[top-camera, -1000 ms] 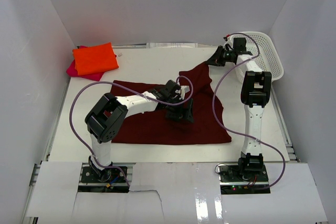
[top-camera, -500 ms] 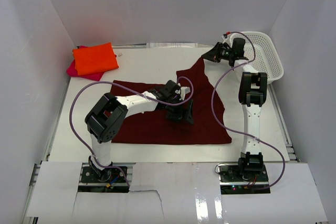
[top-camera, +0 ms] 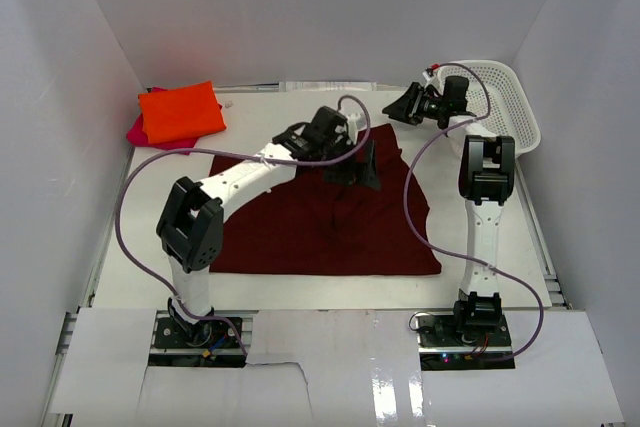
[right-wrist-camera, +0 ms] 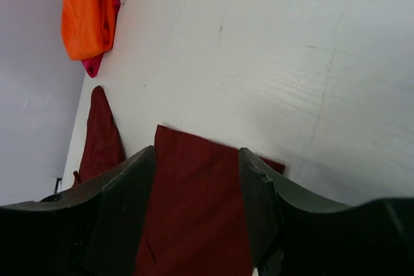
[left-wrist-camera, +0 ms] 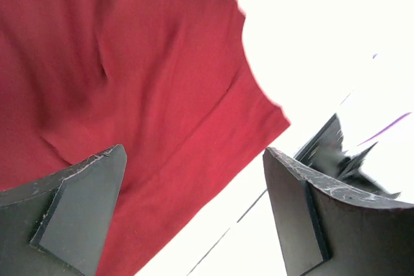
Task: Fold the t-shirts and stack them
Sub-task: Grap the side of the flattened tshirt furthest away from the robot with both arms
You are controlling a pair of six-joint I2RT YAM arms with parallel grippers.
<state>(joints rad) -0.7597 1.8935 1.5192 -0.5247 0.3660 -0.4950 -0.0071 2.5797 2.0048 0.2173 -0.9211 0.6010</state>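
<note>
Far left corner: orange shirt point(top-camera: 180, 112) folded atop pink shirt point(top-camera: 138, 133). Middle of table point(top-camera: 270, 119): maroon shirt point(top-camera: 300, 232) spread flat. Over its far edge, left gripper point(top-camera: 362, 164) wide open, empty. The right gripper point(top-camera: 402, 107) has jaws parted, empty, just past the far-right corner. Cloth looks light, limp, likely slides: pinch corners or hem.

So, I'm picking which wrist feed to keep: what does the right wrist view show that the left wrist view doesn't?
Only the right wrist view: the orange shirt lying on the pink shirt at the table's far corner, and the right gripper, open. Only the left wrist view: the left gripper, open, and a blurred dark shape at the right, too unclear to name. Both: the maroon shirt lying on the white table.
</note>
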